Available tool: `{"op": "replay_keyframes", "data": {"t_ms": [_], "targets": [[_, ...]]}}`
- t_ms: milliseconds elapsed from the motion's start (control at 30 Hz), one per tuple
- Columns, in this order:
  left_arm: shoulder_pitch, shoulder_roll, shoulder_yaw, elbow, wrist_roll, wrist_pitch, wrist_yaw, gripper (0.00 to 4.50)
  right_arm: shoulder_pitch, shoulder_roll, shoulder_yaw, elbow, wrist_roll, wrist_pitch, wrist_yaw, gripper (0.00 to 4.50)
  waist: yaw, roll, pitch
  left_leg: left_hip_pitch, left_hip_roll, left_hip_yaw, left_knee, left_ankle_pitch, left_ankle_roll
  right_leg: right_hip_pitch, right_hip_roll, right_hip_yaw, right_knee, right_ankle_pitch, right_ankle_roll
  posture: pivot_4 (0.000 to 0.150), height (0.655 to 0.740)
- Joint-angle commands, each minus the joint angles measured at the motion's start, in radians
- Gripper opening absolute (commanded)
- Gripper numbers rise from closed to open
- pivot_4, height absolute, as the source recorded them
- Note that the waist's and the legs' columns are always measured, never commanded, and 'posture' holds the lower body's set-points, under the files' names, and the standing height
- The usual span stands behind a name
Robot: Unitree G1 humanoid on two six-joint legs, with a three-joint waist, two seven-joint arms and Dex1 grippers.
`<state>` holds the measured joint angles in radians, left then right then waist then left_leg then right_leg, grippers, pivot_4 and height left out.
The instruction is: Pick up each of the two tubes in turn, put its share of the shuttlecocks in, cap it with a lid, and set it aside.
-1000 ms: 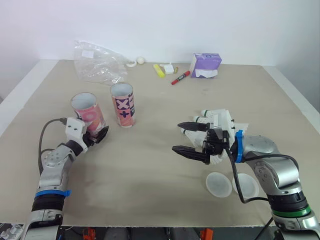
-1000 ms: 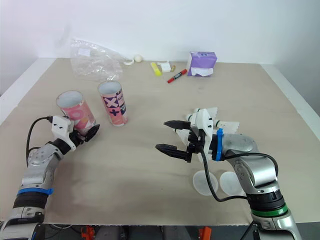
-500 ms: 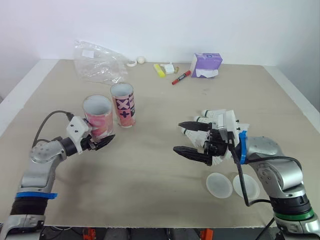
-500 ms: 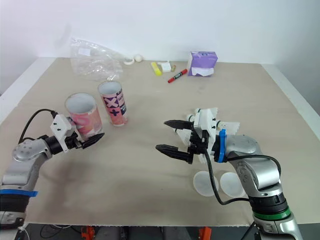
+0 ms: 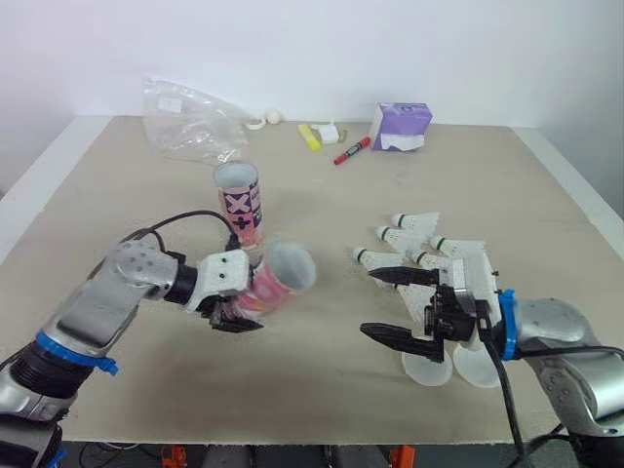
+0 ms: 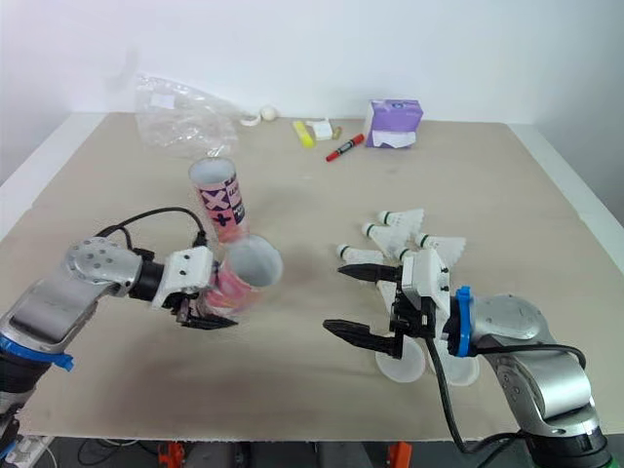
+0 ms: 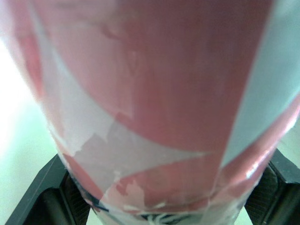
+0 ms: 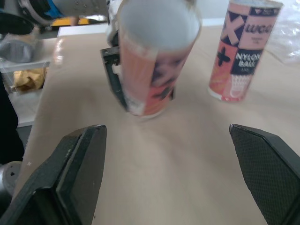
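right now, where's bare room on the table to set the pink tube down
Bare table runs between the standing tube and the shuttlecocks, on toward the marker. Right of the tissue box and shuttlecocks is bare too. Crowded: the back edge, the left gripper with the pink tube, and the right gripper by the lids.

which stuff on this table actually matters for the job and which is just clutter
Job: tilted tube held by the left end effector, standing tube, loose shuttlecocks, two lids.
Lying about: plastic bag, purple box, red marker, yellow object.
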<state>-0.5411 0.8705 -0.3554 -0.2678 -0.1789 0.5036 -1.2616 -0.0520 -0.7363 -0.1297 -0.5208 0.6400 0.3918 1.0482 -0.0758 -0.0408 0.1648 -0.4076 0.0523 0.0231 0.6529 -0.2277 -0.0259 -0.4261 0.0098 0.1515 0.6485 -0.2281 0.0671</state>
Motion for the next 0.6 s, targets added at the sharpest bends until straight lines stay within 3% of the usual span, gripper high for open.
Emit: {"op": "replay_keyframes", "data": {"t_ms": [33,600], "targets": [[-0.07,0.011,-0.06,-0.04,0.05,0.074,-0.029,3.83,0.022,0.001,-0.032,-0.046,0.001,-0.025,-0.022,4.5,0.0,0.0,0.0,0.0,0.0,0.0,0.0,0.0,0.0,0.0,0.0,0.0,0.0,0.0,0.0,0.15,0.74],[-0.169,-0.04,-0.179,-0.075,0.151,0.169,-0.044,3.83,0.06,0.005,-0.056,-0.071,0.056,0.003,-0.084,4.5,0.006,0.0,0.0,0.0,-0.001,-0.002,0.002,0.0,0.0,0.002,0.0,0.0,0.0,0.0,0.0,0.15,0.74]]}}
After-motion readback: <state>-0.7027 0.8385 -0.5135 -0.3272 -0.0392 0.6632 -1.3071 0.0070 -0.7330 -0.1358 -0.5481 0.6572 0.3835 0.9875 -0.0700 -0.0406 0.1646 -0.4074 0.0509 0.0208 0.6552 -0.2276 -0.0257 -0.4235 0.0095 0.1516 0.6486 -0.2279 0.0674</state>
